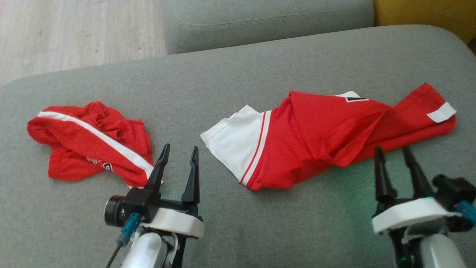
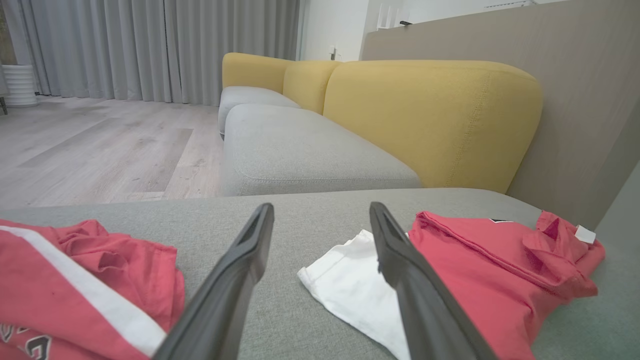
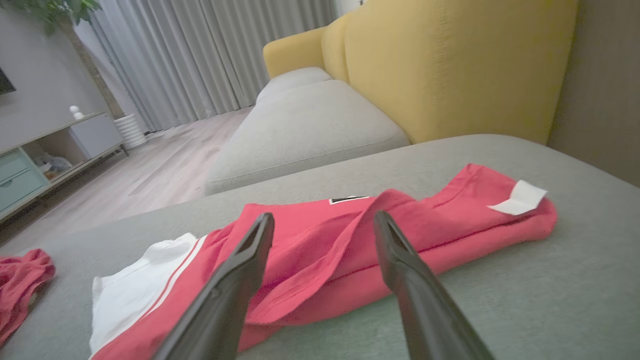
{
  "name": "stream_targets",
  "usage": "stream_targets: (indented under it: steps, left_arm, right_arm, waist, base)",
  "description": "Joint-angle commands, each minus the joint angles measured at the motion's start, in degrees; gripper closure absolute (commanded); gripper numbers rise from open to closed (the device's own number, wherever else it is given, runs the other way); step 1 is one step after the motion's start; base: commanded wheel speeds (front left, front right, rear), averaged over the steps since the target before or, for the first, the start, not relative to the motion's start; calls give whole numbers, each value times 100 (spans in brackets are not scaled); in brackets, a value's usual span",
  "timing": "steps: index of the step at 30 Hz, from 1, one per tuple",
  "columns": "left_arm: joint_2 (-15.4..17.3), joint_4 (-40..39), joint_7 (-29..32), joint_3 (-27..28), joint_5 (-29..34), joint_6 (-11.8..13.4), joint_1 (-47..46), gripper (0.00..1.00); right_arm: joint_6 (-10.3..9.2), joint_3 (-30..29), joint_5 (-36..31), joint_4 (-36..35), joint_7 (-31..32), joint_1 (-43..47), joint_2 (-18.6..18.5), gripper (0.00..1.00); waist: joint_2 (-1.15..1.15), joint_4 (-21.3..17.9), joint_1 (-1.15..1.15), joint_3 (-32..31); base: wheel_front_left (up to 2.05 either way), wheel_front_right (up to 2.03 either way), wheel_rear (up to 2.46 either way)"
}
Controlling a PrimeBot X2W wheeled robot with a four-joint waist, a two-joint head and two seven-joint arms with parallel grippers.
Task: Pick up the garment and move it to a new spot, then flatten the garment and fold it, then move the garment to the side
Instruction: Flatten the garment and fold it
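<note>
Head view: left hand (image 1: 180, 147) and right hand (image 1: 392, 149) both spread wide, empty, over the grey sofa cushion (image 1: 238, 74). Garment (image 1: 319, 137) lies twisted lengthwise just beyond the right hand: red, with a white striped hem. Crumpled red garment (image 1: 93, 141) at left. Right wrist view adds a low cabinet (image 3: 30, 165).
</note>
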Motion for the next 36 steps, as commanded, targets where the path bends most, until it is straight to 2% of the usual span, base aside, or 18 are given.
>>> stream_targets:
  steps: [1,10,18,19,20,21,28,36]
  left_arm:
    - [0,-195,-55,173,-23,31,-121,0]
    - [0,-181,-55,90,-47,51,-237,0]
    - [0,-153,-55,69,-64,64,-298,0]
    - [0,-152,-55,79,-61,65,-303,0]
    - [0,-152,-55,91,-58,67,-303,0]
    - [0,-152,-55,110,-55,73,-301,0]
    - [0,-166,-55,266,-23,90,-205,0]
    - [0,-198,-55,320,-47,87,-151,0]
  right_arm:
    - [-4,235,17,-165,-122,-152,-21,0]
    - [-4,927,-56,405,47,-485,-19,0]
    - [-4,1122,-9,1027,133,-809,-19,0]
    - [-4,1127,0,1091,122,-841,-19,26]
    - [-4,1120,-3,1145,95,-868,-19,94]
    - [-4,1094,-12,1186,63,-884,-19,100]
    - [-4,522,-241,1071,38,-645,-20,100]
    - [-4,-639,-530,107,667,241,-311,100]
  waist:
    - [0,42,1,31]
    - [0,345,1,251]
    - [0,509,1,368]
    - [0,509,1,374]
    - [0,503,1,376]
    - [0,487,1,375]
    - [0,105,1,226]
    - [0,-343,1,-7]
  base:
    - [0,0,0]
    - [0,0,0]
    - [0,0,0]
    - [0,0,0]
    - [0,0,0]
    - [0,0,0]
    - [0,0,0]
    - [0,0,0]
